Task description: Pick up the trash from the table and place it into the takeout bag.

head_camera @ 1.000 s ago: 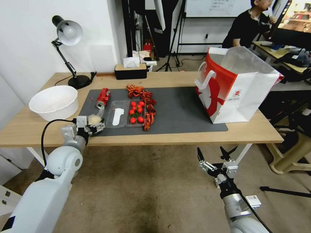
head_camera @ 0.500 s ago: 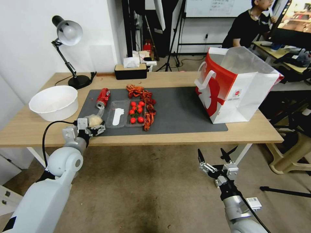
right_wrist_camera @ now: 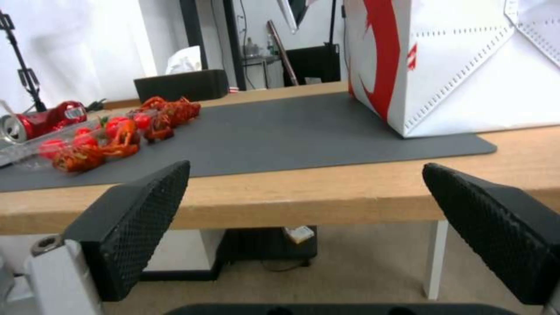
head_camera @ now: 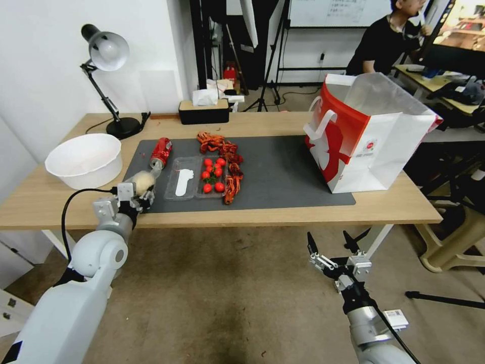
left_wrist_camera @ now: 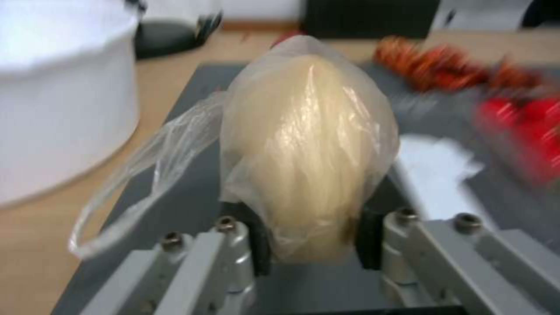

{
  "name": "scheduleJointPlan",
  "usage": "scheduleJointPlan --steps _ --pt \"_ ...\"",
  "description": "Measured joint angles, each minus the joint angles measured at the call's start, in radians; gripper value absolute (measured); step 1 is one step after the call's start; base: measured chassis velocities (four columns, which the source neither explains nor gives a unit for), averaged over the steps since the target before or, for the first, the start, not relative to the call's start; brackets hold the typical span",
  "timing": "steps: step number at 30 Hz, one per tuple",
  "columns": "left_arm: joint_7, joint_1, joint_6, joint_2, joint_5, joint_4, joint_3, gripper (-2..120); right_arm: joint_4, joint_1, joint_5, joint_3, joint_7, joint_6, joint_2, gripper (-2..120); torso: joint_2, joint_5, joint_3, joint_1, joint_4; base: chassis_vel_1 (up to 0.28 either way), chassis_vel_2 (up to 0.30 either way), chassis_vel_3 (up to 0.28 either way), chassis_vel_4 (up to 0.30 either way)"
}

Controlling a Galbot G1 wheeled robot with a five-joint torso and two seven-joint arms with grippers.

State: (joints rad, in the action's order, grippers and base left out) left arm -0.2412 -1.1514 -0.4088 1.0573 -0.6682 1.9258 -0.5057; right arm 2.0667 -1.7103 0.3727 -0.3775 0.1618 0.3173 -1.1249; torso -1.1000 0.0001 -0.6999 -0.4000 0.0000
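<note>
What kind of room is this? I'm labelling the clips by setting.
Most likely a lab or office workspace staged as a meal cleanup. A whiteboard and camera tripod stand behind the table, and a person works at another desk.

A white wall stands at far left, with a black desk lamp before it. Brownish carpet covers the near floor. Tripod stands rise far behind.

A light-wood table held a grey mat, white bowl, desk lamp, tissue box and red-and-white bag.
</note>
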Motion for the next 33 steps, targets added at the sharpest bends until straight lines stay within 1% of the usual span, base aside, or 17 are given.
scheduleJointPlan --steps 2,3,6,7,10,12,14,15,17,18,19,21,25,29,30,32,33 --pt "0.031 0.011 0.016 -0.01 -0.005 0.036 0.001 15 0.012 -0.003 -0.004 0.0 0.001 -0.002 -0.001 100 0.0 -0.0001 0.0 0.0 0.0 0.0 0.0 0.0 0.0" --pt "0.031 0.011 0.016 -0.01 -0.005 0.036 0.001 15 0.012 -0.003 -0.004 0.0 0.001 -0.002 -0.001 100 0.0 -0.0001 0.0 0.0 0.0 0.0 0.0 0.0 0.0" --pt "0.071 0.035 0.03 -0.035 -0.015 0.084 0.017 7 0.022 -0.004 -0.011 -0.001 0.001 -0.006 -0.002 100 0.0 -0.0001 0.0 0.0 -0.0002 0.0 0.0 0.0 0.0" --pt "0.071 0.035 0.03 -0.035 -0.015 0.084 0.017 7 0.022 -0.004 -0.011 -0.001 0.001 -0.006 -0.002 100 0.0 -0.0001 0.0 0.0 -0.0002 0.0 0.0 0.0 0.0" --pt "0.103 0.063 0.046 -0.06 -0.025 0.13 0.041 7 0.024 0.006 -0.016 0.008 0.001 -0.013 0.001 100 0.0 0.0 0.0 0.0 0.0001 0.0 0.0 0.0 0.0" --pt "0.112 0.078 0.054 -0.068 -0.03 0.139 0.051 7 0.025 0.009 -0.017 0.011 0.001 -0.017 0.001 100 0.0 0.0 0.0 0.0 0.0001 0.0 0.0 0.0 0.0" --pt "0.128 0.126 0.087 -0.087 -0.037 0.136 0.087 7 0.026 0.014 -0.02 0.016 0.002 -0.022 0.005 100 0.0 0.0 0.0 0.0 0.0003 0.0 0.0 0.0 0.0" --pt "0.128 0.126 0.087 -0.087 -0.037 0.136 0.087 7 0.026 0.014 -0.02 0.016 0.002 -0.022 0.005 100 0.0 0.0 0.0 0.0 0.0003 0.0 0.0 0.0 0.0" --pt "0.155 0.208 0.142 -0.11 -0.039 0.085 0.149 7 0.03 0.002 -0.026 0.013 0.002 -0.022 0.005 100 0.0 -0.0002 0.0 0.0 -0.0003 0.0 0.0 0.0 0.0" --pt "0.155 0.208 0.142 -0.11 -0.039 0.085 0.149 7 0.03 0.002 -0.026 0.013 0.002 -0.022 0.005 100 0.0 -0.0002 0.0 0.0 -0.0003 0.0 0.0 0.0 0.0" --pt "0.177 0.245 0.172 -0.123 -0.04 0.06 0.176 7 0.036 -0.005 -0.03 0.009 0.002 -0.022 0.003 100 0.0 -0.0002 0.0 0.0 -0.0007 0.0 0.0 0.0 0.0" --pt "0.217 0.309 0.212 -0.141 -0.05 0.024 0.221 7 0.048 -0.017 -0.042 0.004 0.003 -0.022 -0.004 100 0.0 0.0 0.0 0.0 0.0 0.0 0.0 0.0 0.0" --pt "0.236 0.363 0.231 -0.144 -0.06 -0.001 0.259 7 0.061 -0.028 -0.058 0.003 0.005 -0.022 -0.012 100 0.0 0.0 0.0 0.0 0.0 0.0 0.0 0.0 0.0" --pt "0.283 0.506 0.262 -0.104 -0.07 -0.078 0.353 7 0.093 -0.062 -0.102 -0.002 0.011 -0.023 -0.023 100 0.0 -0.0002 0.0 0.0 0.0003 0.0 0.0 0.0 0.0" --pt "0.283 0.506 0.262 -0.104 -0.07 -0.078 0.353 7 0.093 -0.062 -0.102 -0.002 0.011 -0.023 -0.023 100 0.0 -0.0002 0.0 0.0 0.0003 0.0 0.0 0.0 0.0" --pt "0.287 0.588 0.264 -0.073 -0.074 -0.109 0.42 7 0.104 -0.073 -0.115 -0.003 0.014 -0.023 -0.035 100 0.0 0.0004 0.0 0.0 -0.0004 0.0 0.0 0.0 0.0" --pt "0.287 0.627 0.263 -0.053 -0.075 -0.123 0.459 7 0.108 -0.076 -0.123 -0.004 0.015 -0.023 -0.042 100 0.0 0.0004 0.0 0.0 -0.0001 0.0 0.0 0.0 0.0"
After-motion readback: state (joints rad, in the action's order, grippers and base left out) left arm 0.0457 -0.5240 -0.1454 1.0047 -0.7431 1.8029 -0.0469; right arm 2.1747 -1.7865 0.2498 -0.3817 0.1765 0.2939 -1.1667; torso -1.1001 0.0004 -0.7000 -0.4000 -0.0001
